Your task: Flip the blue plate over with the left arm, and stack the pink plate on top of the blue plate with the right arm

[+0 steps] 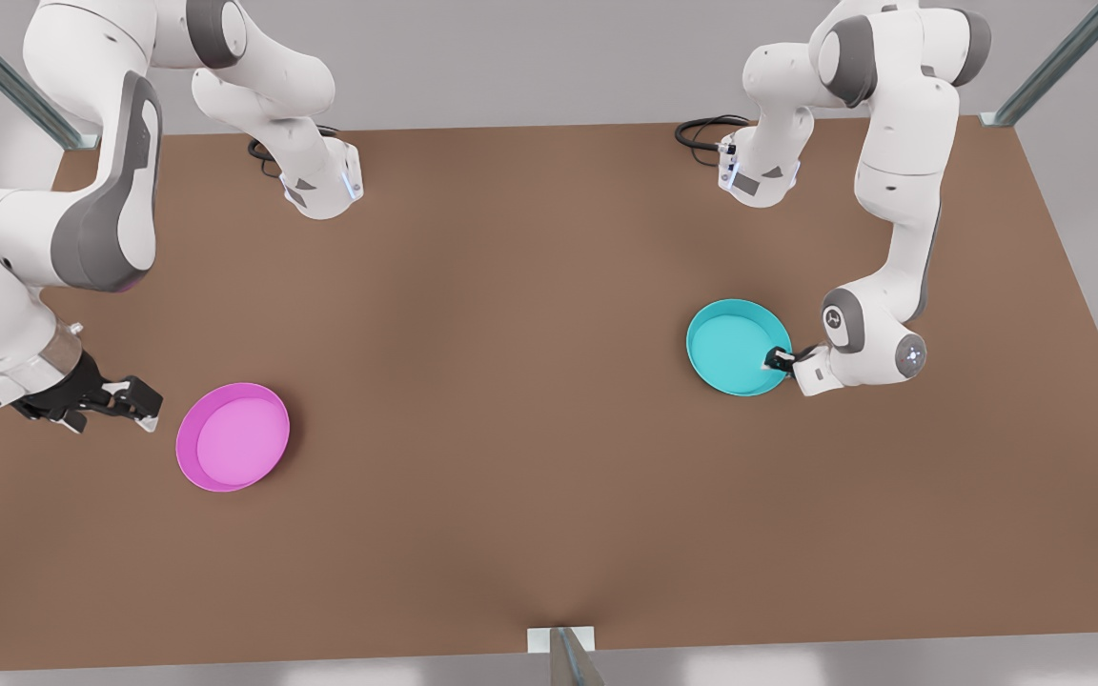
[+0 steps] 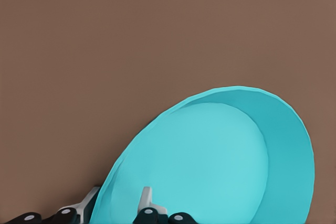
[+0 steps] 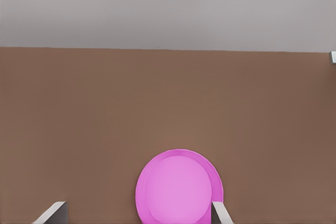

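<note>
Blue plate pinched at its rim, pink plate lying flat on the brown bench (image 1: 549, 457).

Nearest the camera, the pink plate (image 1: 233, 436) rests open side up, far to the front view's left of the blue plate (image 1: 738, 347); the right pincer (image 1: 134, 400) hovers just beside it, fingers spread. Farther back, the left pincer (image 1: 778, 360) is clamped on the blue plate's rim, tilting that plate off the bench.

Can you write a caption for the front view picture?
Left gripper pinches the blue plate rim; right gripper waits open beside the pink plate.
</note>
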Available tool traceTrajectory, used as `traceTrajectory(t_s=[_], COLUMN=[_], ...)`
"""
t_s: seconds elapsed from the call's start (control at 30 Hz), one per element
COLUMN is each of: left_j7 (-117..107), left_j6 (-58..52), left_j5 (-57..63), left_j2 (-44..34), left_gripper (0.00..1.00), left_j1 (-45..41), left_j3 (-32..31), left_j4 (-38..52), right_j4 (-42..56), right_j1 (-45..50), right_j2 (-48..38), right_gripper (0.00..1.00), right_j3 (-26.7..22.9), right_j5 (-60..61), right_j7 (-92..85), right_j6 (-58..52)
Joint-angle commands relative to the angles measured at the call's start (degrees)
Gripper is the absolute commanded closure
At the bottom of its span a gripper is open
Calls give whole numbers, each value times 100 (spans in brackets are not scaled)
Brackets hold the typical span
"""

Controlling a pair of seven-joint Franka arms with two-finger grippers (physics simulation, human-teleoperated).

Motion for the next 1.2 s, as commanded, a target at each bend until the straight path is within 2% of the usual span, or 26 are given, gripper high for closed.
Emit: traceTrajectory(t_s=[0.0,0.17,0.53,0.9,1.07,1.17], left_j7=[0,0,0,-35,-378,-870], left_j6=[0,9,-18,-307,-624,-835], left_j5=[-4,-13,-13,-250,-312,-250], left_j2=[4,39,48,-128,-216,-277], left_gripper=[57,68,78,79,79,79], left_j1=[0,0,0,0,-26,-325], left_j3=[0,0,0,0,-44,-44], left_j4=[0,9,9,97,501,844], right_j4=[0,0,9,9,9,9], right_j1=[0,9,9,9,9,9], right_j2=[0,0,-27,-27,-27,-36], right_gripper=[0,0,0,0,0,0], right_j3=[0,0,0,0,0,0], right_j5=[1,1,-8,1,1,-8], right_j7=[0,0,0,0,0,0], right_j6=[0,18,-18,-9,-9,-18])
